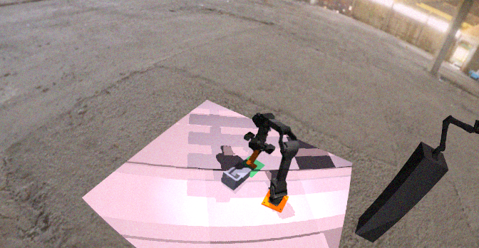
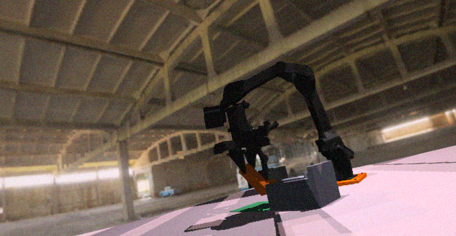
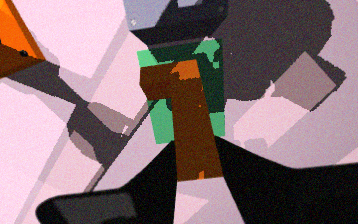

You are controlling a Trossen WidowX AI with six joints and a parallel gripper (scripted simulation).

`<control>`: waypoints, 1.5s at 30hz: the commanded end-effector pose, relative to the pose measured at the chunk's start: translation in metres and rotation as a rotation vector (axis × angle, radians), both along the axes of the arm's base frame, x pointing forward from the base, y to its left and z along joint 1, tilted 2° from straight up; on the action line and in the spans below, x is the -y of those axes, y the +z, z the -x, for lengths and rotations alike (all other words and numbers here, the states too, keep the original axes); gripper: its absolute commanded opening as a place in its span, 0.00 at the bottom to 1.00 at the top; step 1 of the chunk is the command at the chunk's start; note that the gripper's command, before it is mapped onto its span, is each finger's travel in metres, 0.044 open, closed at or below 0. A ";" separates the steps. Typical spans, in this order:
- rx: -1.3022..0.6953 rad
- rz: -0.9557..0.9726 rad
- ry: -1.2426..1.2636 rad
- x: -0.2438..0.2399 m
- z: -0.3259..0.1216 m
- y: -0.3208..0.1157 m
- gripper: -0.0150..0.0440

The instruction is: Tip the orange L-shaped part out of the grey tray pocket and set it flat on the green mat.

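Above the green mat (image 3: 162,127), the orange L-shaped part (image 3: 192,125) hung tilted, pinched at its straight end by the gripper (image 3: 196,172); shadow darkened most of it. Beside the mat sat the grey tray (image 2: 302,190), partly cropped in the wrist view, on a pale pink table (image 1: 171,207) in a blurred hall.

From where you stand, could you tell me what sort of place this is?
Probably a big, bare industrial hall: arched roof trusses overhead, rough concrete floor, pillars along the walls. A pink work surface carries the arm.
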State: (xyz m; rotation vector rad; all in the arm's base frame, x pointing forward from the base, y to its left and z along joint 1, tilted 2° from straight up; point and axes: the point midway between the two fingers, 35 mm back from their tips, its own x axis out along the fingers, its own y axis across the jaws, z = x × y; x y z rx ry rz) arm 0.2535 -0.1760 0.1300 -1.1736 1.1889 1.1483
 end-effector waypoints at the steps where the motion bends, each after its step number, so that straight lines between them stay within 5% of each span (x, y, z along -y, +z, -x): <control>1: 0.001 0.000 0.000 0.000 0.000 -0.007 0.25; 27: -0.001 0.000 0.004 -0.001 -0.001 -0.029 0.25; 37: -0.001 0.000 0.004 -0.001 -0.001 -0.027 0.70; 42: 0.000 0.000 0.002 0.002 -0.002 0.008 0.92; 45: 0.001 0.000 0.001 0.002 0.000 0.042 0.93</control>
